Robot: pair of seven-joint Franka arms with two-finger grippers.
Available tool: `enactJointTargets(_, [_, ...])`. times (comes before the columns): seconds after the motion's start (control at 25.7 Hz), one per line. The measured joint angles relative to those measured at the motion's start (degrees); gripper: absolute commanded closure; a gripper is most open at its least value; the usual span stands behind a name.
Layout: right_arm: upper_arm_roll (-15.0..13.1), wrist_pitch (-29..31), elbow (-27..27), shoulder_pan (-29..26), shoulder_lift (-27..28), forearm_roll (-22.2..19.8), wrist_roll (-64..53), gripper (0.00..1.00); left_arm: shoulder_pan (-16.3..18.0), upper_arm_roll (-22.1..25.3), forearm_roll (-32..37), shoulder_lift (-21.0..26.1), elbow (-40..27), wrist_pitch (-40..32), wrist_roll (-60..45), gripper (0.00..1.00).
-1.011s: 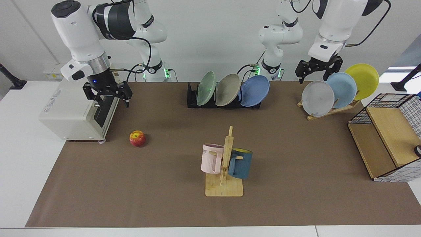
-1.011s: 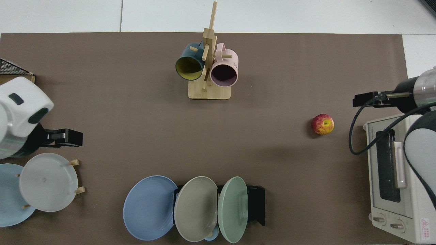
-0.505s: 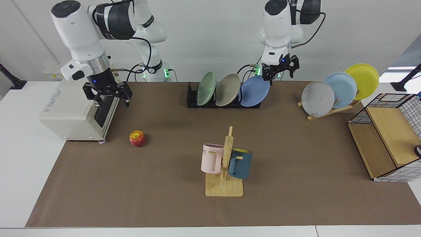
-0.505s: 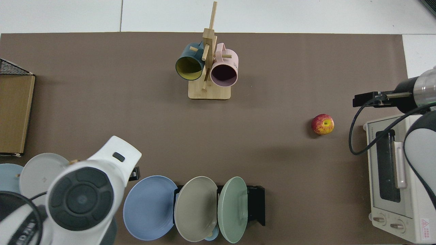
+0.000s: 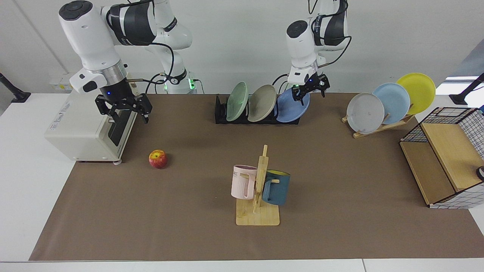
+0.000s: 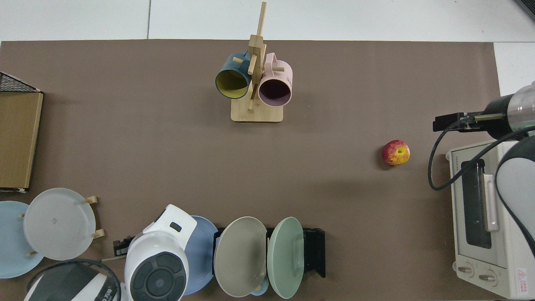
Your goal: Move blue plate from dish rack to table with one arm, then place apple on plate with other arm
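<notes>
The first step was in hand: the left gripper (image 5: 312, 89) had its fingers spread apart at the upper rim of the blue plate (image 5: 291, 106), not clamped on it as far as I could see. That plate stood tilted in the end slot of the dish rack (image 5: 220, 112), the slot farthest from the apple (image 5: 158, 159), with a grey-beige plate (image 5: 261, 103) and a pale green plate (image 5: 237, 101) leaning beside it in the same rack. From above, the arm's white wrist covered most of the blue plate (image 6: 203, 251), so the contact itself was hidden.

My judgement was that the next move called for the fingers to straddle the thin rim, pinch it, then lift the plate up and clear of the black dividers without dragging its beige neighbour along.

The right gripper (image 5: 123, 107) waited with its fingers parted, well to the apple's side of the dish rack, in front of a white toaster oven (image 5: 81, 128). The apple lay on the brown mat of the table (image 5: 340, 181), untouched and well away from the rack.

The plates looked matte, shallow and round. The rack was low, black and slotted. The apple was small, glossy red with a yellow patch round the stem (image 6: 396, 152). The mat seemed flat and dull.
</notes>
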Motion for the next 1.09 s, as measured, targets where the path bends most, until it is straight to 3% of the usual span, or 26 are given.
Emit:
enactJointTargets(0.08, [0.0,0.0,0.0,0.0,0.0,0.0,0.0,0.0,-0.01,-0.72,0.01,0.09,-1.82,1.57,-0.33,0.02])
enactJointTargets(0.19, [0.0,0.0,0.0,0.0,0.0,0.0,0.0,0.0,-0.01,-1.41,0.01,0.15,-3.19,2.37,-0.53,0.16])
enactJointTargets(0.35, [0.0,0.0,0.0,0.0,0.0,0.0,0.0,0.0,-0.21,-1.64,-0.41,0.15,-3.48,1.98,-0.07,0.5])
enactJointTargets(0.51, [0.0,0.0,0.0,0.0,0.0,0.0,0.0,0.0,-0.82,-1.69,-2.05,0.14,-3.48,0.28,2.85,0.63])
enactJointTargets(0.66, [-0.03,-0.8,0.06,-0.01,-0.19,0.0,0.0,0.0,-0.96,-1.78,-2.51,0.13,-3.39,-1.2,4.81,1.0])
enactJointTargets(1.09, [0.05,-1.88,0.12,0.01,-1.13,0.0,0.0,0.0,-1.38,-1.9,-2.69,-0.65,-1.23,-3.71,6.25,1.0])
